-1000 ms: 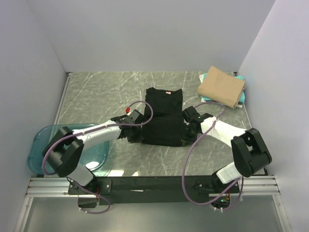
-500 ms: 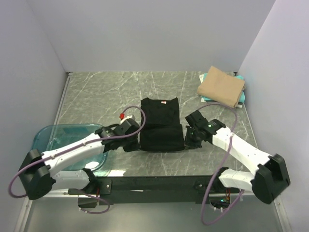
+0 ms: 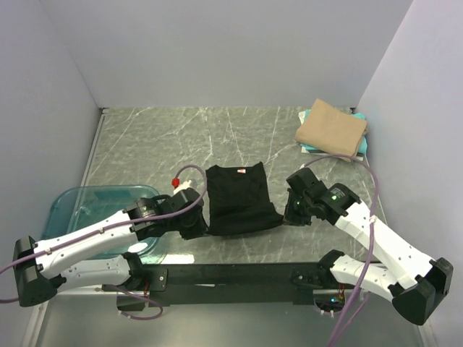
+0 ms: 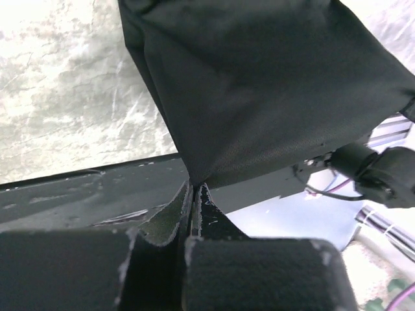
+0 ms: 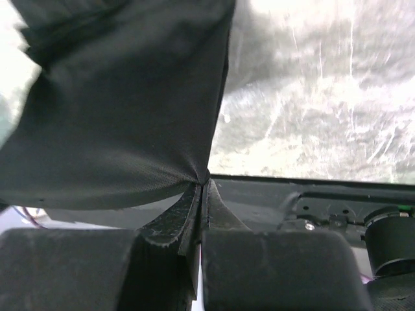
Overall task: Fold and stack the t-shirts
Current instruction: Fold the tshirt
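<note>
The black t-shirt point(image 3: 237, 199) hangs stretched between both grippers above the table's near edge, its collar end still trailing on the marble. My left gripper point(image 3: 201, 225) is shut on its near left corner; in the left wrist view the cloth point(image 4: 259, 84) rises from the pinched jaws of that gripper point(image 4: 193, 186). My right gripper point(image 3: 283, 217) is shut on the near right corner, where the right wrist view shows the cloth point(image 5: 123, 110) fanning out from the gripper point(image 5: 204, 183). A folded tan t-shirt point(image 3: 333, 129) lies on a teal t-shirt point(image 3: 308, 144) at the back right.
A translucent blue tub point(image 3: 79, 210) sits at the left near edge, under my left arm. The black mounting rail point(image 3: 231, 276) runs along the front. White walls enclose the marble table point(image 3: 159, 137) on three sides.
Both grippers have pulled back toward the table's near edge, dragging the black t-shirt with them. Both arms have risen.
</note>
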Tool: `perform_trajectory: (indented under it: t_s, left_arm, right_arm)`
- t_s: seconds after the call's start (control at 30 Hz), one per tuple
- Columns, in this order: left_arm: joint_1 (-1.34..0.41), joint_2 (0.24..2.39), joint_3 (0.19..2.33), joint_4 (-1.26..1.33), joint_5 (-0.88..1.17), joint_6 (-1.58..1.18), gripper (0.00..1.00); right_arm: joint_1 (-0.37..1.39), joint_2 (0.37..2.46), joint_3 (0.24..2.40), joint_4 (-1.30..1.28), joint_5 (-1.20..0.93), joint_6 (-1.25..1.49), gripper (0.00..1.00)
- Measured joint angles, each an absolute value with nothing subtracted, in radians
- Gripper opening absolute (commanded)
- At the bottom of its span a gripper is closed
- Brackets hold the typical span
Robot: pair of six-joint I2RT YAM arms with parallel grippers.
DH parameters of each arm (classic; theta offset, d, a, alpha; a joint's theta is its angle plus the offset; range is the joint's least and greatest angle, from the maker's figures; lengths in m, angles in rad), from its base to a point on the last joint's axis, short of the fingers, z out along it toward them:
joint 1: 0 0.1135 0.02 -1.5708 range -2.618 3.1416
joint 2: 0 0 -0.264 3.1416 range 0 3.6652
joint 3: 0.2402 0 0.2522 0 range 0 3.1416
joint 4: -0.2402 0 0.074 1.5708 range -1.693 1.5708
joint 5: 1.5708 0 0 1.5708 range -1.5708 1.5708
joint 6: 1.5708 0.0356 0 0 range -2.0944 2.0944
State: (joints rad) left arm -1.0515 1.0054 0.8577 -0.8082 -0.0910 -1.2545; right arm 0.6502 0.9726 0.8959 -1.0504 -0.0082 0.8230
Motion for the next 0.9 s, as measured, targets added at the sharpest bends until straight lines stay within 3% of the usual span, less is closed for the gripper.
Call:
perform_trajectory:
  t_s: [0.27, 0.9]
  left_arm:
    - [-1.029, 1.074, 0.937, -0.817, -0.133, -1.260, 0.00]
    - [-0.719, 1.213, 0.970, -0.654, -0.022, -1.065, 0.00]
  right_arm:
    - [0.635, 1.027, 1.008, -1.057, 0.076, 0.825, 0.00]
    - [0.461, 1.313, 1.220, -0.968, 0.099, 0.686, 0.00]
